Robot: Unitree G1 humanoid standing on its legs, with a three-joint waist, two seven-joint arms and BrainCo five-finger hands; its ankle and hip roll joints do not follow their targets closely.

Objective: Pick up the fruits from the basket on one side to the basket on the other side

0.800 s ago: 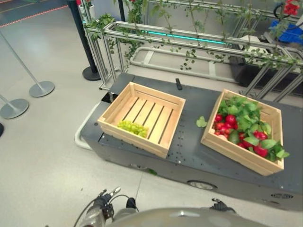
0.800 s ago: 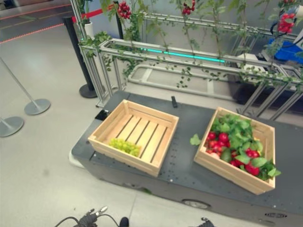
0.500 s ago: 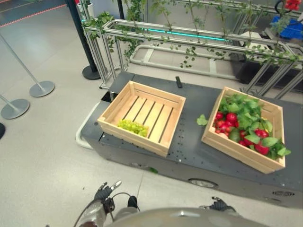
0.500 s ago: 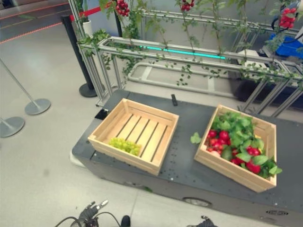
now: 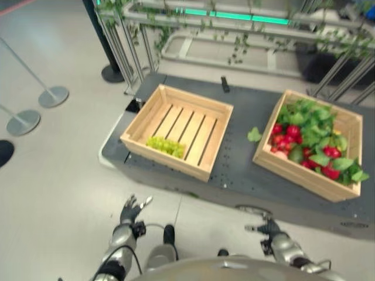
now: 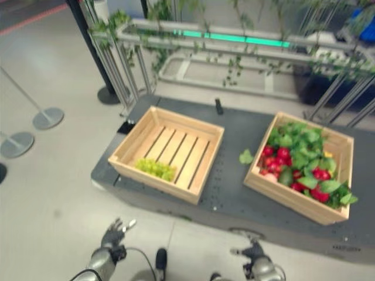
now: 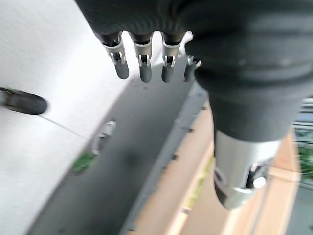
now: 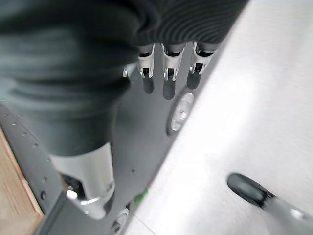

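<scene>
Dark grey bench (image 5: 234, 170) carries two wooden crates. Left crate (image 5: 179, 137) sits toward 10 o'clock on the bench top: slatted floor mostly bare, one bunch of green grapes (image 5: 165, 146) lying against its near wall. Right crate (image 5: 309, 143) sits toward 2 o'clock, well apart from the left one, packed with red fruits (image 5: 285, 136) among green leaves (image 5: 309, 120); something green and rounded lies among them, kind not clear. One loose leaf (image 5: 254, 135) lies on the bench just beside the right crate's left wall. A small black object (image 5: 224, 84) rests at the bench's far edge, 12 o'clock.

Left hand (image 5: 130, 208) is low at 7 o'clock, over the floor short of the bench's near edge, fingers (image 7: 142, 61) straight and spread, thumb apart, nothing in it. Right hand (image 5: 265, 227) is at 5 o'clock, also short of the bench, fingers (image 8: 167, 73) straight, empty.

Beyond the bench, a metal frame (image 5: 234, 23) with trailing vines. Stanchion bases (image 5: 54, 95) stand on the floor toward 9 o'clock.
</scene>
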